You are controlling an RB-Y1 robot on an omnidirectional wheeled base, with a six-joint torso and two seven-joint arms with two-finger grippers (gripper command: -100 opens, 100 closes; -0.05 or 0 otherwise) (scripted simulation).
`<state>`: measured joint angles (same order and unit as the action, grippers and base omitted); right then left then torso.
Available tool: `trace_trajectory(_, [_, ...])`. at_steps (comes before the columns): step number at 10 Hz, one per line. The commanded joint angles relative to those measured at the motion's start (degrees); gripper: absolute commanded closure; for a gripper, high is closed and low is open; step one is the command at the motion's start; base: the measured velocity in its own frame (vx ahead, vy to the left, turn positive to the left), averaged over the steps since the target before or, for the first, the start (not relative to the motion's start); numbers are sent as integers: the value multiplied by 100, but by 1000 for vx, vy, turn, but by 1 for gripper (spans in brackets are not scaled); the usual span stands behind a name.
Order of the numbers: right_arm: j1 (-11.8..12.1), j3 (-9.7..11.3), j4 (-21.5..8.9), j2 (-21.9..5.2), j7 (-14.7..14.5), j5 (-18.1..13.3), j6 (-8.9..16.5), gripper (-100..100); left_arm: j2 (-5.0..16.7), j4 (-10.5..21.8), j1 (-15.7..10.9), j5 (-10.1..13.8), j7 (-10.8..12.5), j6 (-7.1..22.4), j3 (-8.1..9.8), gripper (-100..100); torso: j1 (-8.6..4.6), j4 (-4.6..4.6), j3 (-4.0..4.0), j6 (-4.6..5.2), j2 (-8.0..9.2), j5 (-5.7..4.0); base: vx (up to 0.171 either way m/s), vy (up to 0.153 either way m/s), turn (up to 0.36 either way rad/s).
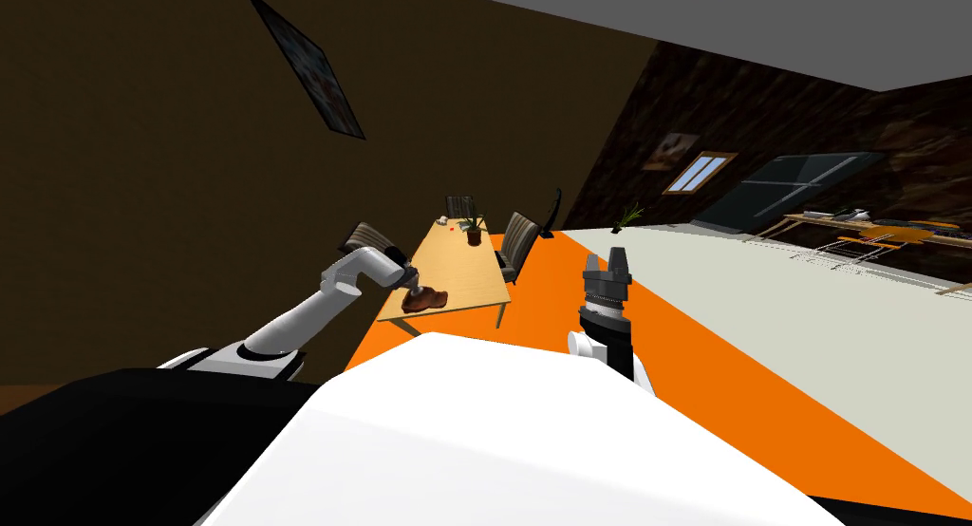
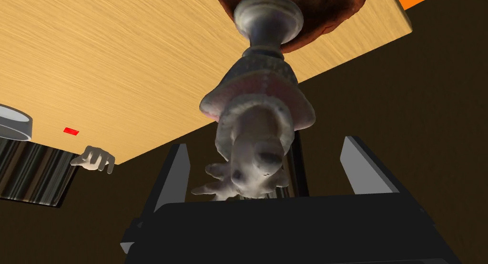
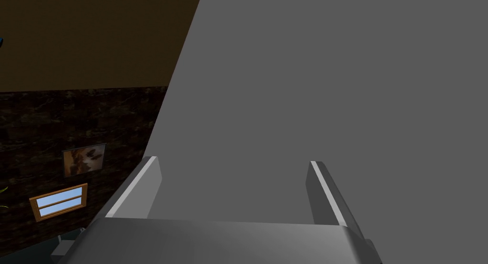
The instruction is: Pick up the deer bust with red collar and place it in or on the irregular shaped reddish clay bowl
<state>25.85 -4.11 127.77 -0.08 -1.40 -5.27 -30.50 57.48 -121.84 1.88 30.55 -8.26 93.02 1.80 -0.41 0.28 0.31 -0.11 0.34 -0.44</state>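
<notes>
The deer bust (image 2: 257,127) is pale grey with a pinkish collar. It stands upright with its round foot in the reddish-brown bowl (image 2: 333,18), head and antlers pointing toward my left hand. My left gripper (image 2: 265,143) hangs right above it, open, with one finger on each side of the head and a gap on both sides. From the head view, the left gripper (image 1: 415,285) is over the bowl (image 1: 424,299) at the near end of the wooden table (image 1: 465,273). My right gripper (image 1: 618,261) is raised over the orange floor, and its fingers (image 3: 152,180) stand open with nothing between them.
A potted plant (image 1: 474,229) stands at the table's far end, with chairs (image 1: 517,245) around the table. Near the table's edge are a small red bit (image 2: 71,131), a grey round thing (image 2: 12,123) and a pale hand-shaped piece (image 2: 95,158). A striped chair back (image 2: 33,173) lies beside the table.
</notes>
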Motion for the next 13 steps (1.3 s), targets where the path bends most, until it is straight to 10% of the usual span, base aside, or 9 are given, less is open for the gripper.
trace_trajectory(1, [0, 0, 0, 0, 0, 0, 0, 0, 0, 0, 0, 0, 0, 0, 0, -100, 0, 0, 0, 0, 0, 0, 0, 0, 0])
trace_trajectory(2, [0, 0, 0, 0, 0, 0, 0, 0, 0, 0, 0, 0, 0, 0, 0, -100, -1, 0, 0, 0, 1, 0, 0, 0, 0])
trace_trajectory(3, [0, 0, 0, 0, 0, 0, 0, 0, 0, 0, 0, 0, 0, 0, 0, 0, -1, 0, 1, 0, 1, 0, 0, 0, 0])
trace_trajectory(4, [0, 0, 0, 0, 0, 0, 0, 0, -23, 287, -286, -49, -286, -268, -105, -100, -1, 0, 1, 0, 1, 0, -118, -10, -253])
trace_trajectory(13, [-1, 0, 0, 0, 0, 0, 0, 0, -47, 1778, -1191, -98, -596, -536, -211, -100, 0, 8, 18, -2, 30, 0, -56, -4, -41])
